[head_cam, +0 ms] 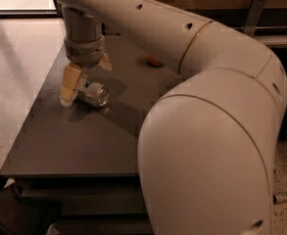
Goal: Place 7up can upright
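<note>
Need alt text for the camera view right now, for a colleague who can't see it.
The 7up can lies on its side on the dark table, with the gripper low and right against it. The robot's pale arm fills the right side, partly hiding an orange-red fruit farther back.

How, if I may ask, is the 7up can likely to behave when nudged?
Lying on its side on the flat table, the 7up can would probably roll if pushed. Its smooth, shiny metal likely makes it slippery. The gripper hangs right at the can.
</note>
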